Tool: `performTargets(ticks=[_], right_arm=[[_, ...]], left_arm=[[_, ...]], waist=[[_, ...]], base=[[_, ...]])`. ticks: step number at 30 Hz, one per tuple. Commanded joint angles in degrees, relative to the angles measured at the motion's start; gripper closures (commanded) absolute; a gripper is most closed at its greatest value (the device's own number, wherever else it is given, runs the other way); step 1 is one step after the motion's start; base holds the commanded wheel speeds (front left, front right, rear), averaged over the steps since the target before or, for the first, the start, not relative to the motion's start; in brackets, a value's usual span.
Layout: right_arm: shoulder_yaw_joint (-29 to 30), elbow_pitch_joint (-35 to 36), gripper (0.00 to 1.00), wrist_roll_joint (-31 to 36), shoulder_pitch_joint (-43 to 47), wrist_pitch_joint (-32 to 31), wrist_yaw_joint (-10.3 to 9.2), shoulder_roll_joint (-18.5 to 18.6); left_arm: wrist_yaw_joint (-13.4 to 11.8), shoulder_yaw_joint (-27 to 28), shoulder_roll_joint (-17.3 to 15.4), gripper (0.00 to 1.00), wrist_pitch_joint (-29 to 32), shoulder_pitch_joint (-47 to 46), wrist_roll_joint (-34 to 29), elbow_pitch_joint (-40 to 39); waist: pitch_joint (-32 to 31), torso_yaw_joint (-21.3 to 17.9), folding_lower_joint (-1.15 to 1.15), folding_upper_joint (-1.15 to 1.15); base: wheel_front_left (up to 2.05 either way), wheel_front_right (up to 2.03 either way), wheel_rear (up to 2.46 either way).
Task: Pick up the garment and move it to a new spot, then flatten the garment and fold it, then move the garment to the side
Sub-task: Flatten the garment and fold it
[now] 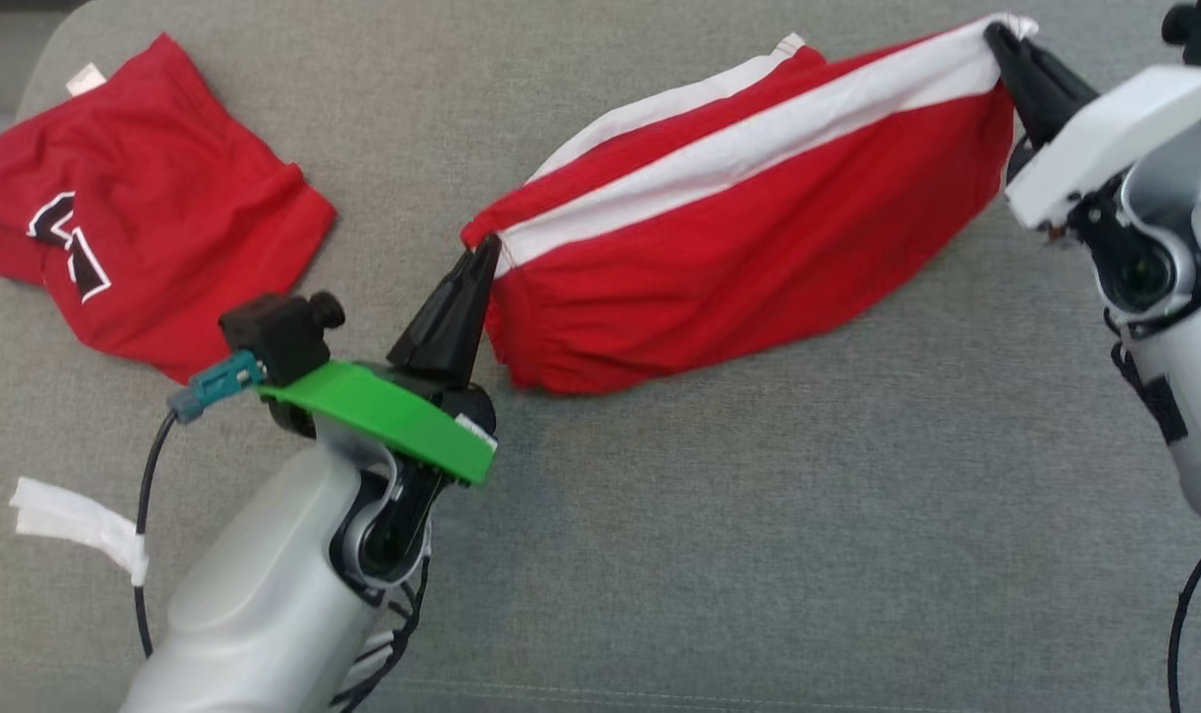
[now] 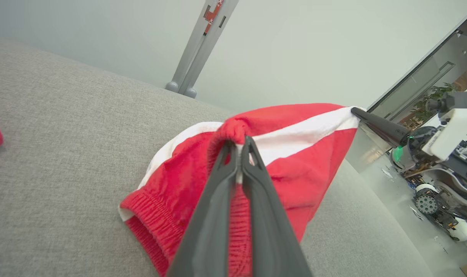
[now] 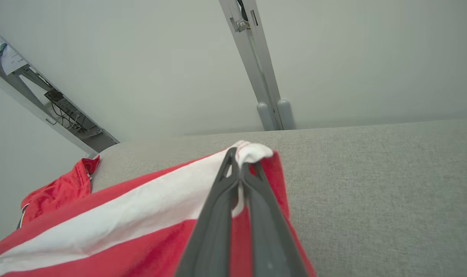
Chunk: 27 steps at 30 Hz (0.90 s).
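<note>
The garment point(image 1: 749, 238) is a pair of red shorts with white side stripes, stretched between my two grippers over the grey cushion point(image 1: 758, 515). My left gripper point(image 1: 485, 250) is shut on its far-left corner by the elastic waistband point(image 2: 233, 132). At the far right, my right gripper point(image 1: 996, 38) is shut on the white-striped corner point(image 3: 252, 152). The cloth sags in the middle and its lower edge rests on the cushion. In the left wrist view the garment point(image 2: 291, 169) hangs across to the right gripper point(image 2: 354, 110).
A second red garment point(image 1: 145, 208) with a black and white mark lies crumpled at the cushion's far left. A white strip of tape point(image 1: 75, 520) sits on my left arm's cable. Beyond the cushion's back edge stand a pale wall and a grey post point(image 3: 264, 77).
</note>
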<state>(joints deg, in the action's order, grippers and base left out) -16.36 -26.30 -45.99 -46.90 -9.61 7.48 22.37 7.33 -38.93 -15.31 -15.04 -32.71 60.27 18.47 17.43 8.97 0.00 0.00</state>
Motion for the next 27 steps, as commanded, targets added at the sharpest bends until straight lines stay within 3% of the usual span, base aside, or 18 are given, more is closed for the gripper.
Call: performTargets(ticks=[1,7,14,15,16,17,18,19,27], right_arm=[[-0.33,-2.59,1.00,0.88,-2.91,-0.32,0.03,-0.15],[-1.08,-16.52,1.00,4.07,-15.00,2.72,0.03,-2.30],[-5.88,-25.17,1.00,6.37,-20.75,5.88,0.03,-3.71],[-6.41,-26.20,0.69,6.15,-21.17,6.42,0.03,-3.99],[-6.83,-26.95,0.54,5.89,-21.38,6.87,0.03,-4.21],[-7.41,-27.70,0.18,5.51,-21.52,7.32,0.03,-4.36],[-7.89,-28.20,0.00,5.28,-21.57,7.71,0.03,-4.33],[-8.66,-28.60,0.00,5.06,-21.52,8.01,0.03,-4.27],[-13.45,-29.42,0.00,1.40,-18.52,9.66,0.03,-2.28]], left_arm=[[0.22,0.07,0.82,1.00,-0.18,-2.25,0.30,1.47],[0.19,0.23,5.44,1.00,-0.18,-9.31,-0.07,8.12],[0.20,1.60,8.38,1.00,-0.18,-12.92,-2.96,12.56],[0.20,1.88,8.55,1.00,-0.18,-12.97,-3.45,12.78],[0.20,1.81,8.53,1.00,-0.18,-12.94,-4.12,13.07],[0.20,1.80,8.47,1.00,-0.18,-12.81,-4.94,13.42],[0.20,1.92,8.53,0.64,-0.19,-12.50,-5.47,13.55],[0.20,2.19,8.62,0.00,-0.19,-12.00,-6.03,13.69],[0.20,3.33,7.58,0.00,-0.19,-7.78,-11.60,13.02]], waist=[[5.39,4.84,0.00,0.00],[9.69,7.96,0.00,0.00],[12.32,8.90,0.00,0.00],[12.39,8.91,0.00,0.00],[12.32,8.86,0.00,0.00],[12.10,8.77,0.00,0.00],[11.80,8.68,0.00,0.00],[11.42,8.54,0.00,0.00],[7.49,7.10,0.00,0.00]], base=[[0.00,0.00,0.00],[0.00,0.00,0.00],[0.00,0.00,0.00],[0.00,0.00,0.00],[0.00,0.00,0.00],[0.00,0.00,0.00],[0.00,0.00,0.00],[0.00,0.00,0.00],[0.00,0.00,0.00]])
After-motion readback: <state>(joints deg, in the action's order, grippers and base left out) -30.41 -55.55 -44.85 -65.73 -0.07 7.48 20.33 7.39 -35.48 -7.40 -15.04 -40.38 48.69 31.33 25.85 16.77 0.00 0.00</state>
